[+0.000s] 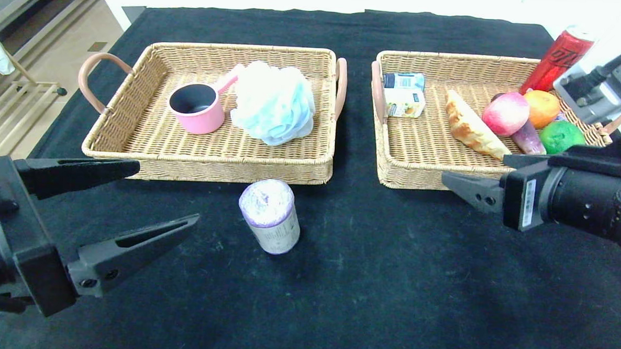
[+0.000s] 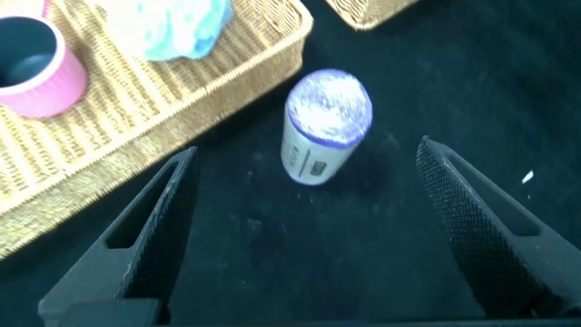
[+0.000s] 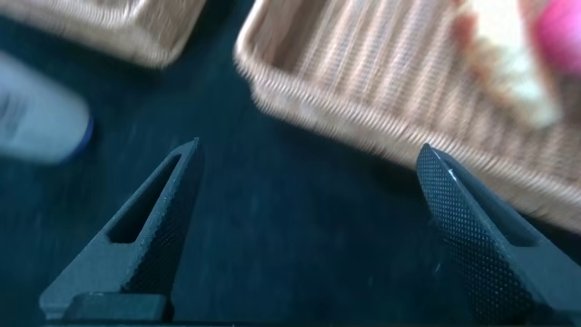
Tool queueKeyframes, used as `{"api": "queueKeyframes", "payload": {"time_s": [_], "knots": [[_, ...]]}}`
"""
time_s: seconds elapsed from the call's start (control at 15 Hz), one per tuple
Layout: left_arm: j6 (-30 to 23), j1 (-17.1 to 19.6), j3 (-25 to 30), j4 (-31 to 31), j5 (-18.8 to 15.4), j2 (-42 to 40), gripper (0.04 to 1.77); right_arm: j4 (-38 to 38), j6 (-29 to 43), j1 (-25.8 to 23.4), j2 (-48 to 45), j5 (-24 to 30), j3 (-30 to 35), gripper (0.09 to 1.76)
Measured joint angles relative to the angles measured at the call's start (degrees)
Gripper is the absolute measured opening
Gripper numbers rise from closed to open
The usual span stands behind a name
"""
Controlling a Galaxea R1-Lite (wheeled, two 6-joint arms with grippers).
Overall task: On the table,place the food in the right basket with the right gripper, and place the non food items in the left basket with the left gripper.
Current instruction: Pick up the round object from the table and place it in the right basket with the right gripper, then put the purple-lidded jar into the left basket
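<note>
Left basket sits upper left of the head frame, right basket upper right, narrow strip of black table between them.

Left basket holds the pink pan and, touching its handle, the blue puff. The roll is not in a basket — it stands on the cloth at frame centre, just in front of the left basket's front wall, purple end facing up toward the camera.

Right basket: croissant lying diagonally, peach beside it, eggplant tucked under the peach. Around them are an orange, a green lime, a red can leaning at the far corner, and a small carton against the left end.

Left gripper hovers at lower left, fingers spread wide, holding nothing; the roll lies ahead of it, clear path, only the basket wall behind. In the left wrist view the roll sits between and beyond the two fingers.

Right gripper is at the right edge, over the cloth just in front of its basket's front wall — fingers wide apart and empty.
</note>
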Motion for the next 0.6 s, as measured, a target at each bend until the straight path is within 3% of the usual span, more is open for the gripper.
{"api": "queueKeyframes", "payload": {"time_s": [0.33,0.47,0.6], "knots": [[-0.1,-0.2,0.3,0.6,0.7,1.7,1.72,-7.8,-2.4,-2.7,-6.5,13.5,13.7,1.70],[-0.3,-0.2,0.2,0.7,1.0,1.8,1.72,-10.6,-2.7,-3.4,-8.9,15.4,17.9,1.70],[-0.3,-0.4,0.1,0.8,4.2,2.0,1.72,-11.0,-2.7,-3.2,-10.0,15.6,19.8,1.70]]}}
